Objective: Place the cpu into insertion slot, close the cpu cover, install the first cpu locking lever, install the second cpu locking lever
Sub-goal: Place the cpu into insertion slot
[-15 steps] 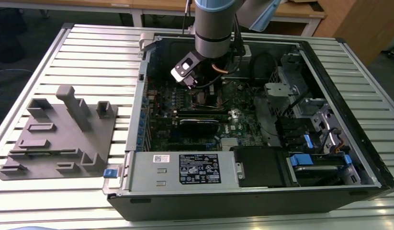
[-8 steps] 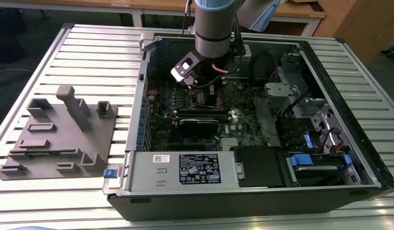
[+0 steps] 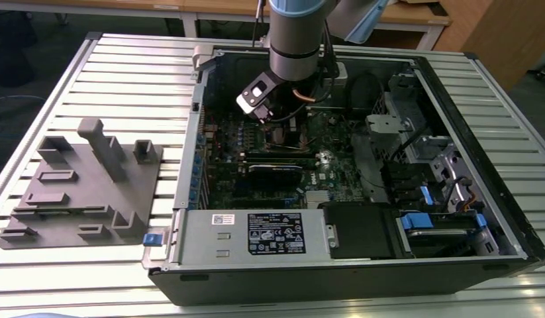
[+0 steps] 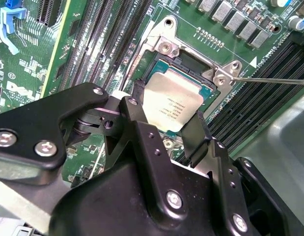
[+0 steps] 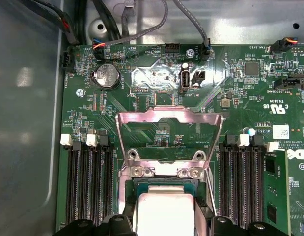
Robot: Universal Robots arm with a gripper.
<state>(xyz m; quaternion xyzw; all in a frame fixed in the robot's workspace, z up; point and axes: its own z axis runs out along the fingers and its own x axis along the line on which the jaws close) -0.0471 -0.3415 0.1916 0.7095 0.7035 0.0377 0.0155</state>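
Over the insertion slot (image 4: 191,61), end effector (image 4: 167,109) pinching the cpu (image 4: 171,98), cpu cover (image 5: 169,118) swung open

Small print marks the cpu (image 4: 171,103), motherboard (image 5: 230,98) and a label (image 3: 277,233).

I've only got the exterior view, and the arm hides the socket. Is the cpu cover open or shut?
Observer: Open. In the first wrist view the cpu cover is swung back, clear of the cpu.
Operator: Where exactly is the cpu?
Observer: In the second wrist view it lies over the insertion slot, with the gripper closed on two opposite edges.
Operator: Any lever hooked down?
Observer: One thin lever rod juts out from the slot's corner, not hooked down.
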